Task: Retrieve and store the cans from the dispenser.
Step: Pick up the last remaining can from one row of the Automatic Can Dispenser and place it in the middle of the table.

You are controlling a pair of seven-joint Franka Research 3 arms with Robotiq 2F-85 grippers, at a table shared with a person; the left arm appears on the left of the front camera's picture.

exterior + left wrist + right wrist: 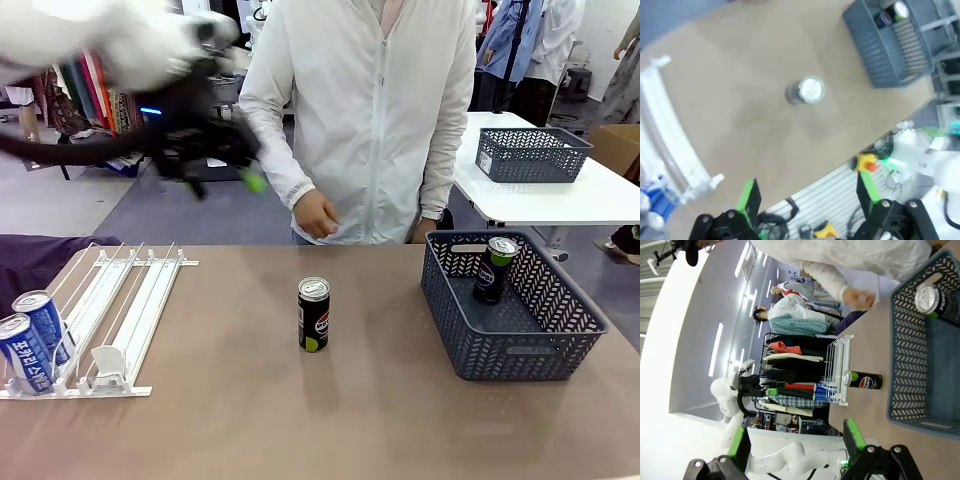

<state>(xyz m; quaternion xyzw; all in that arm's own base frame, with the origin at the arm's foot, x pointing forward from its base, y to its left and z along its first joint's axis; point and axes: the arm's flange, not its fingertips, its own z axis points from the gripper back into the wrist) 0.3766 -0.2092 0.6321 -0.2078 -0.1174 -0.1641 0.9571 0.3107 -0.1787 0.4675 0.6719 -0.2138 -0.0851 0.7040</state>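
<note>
on the surface [220,420], dead centre, our black can [314,315] stands upright alone, we reckon parked as the next one to grab. left of it the dispenser [120,310] holds two blue cans [35,335] at its front lip; right of it the basket [520,352] has a second can [495,268] stored. up above it, leftward, our left end effector [807,195] hangs with fingers wide apart, empty. right end effector [796,442] is spread too, holding nothing.
</note>
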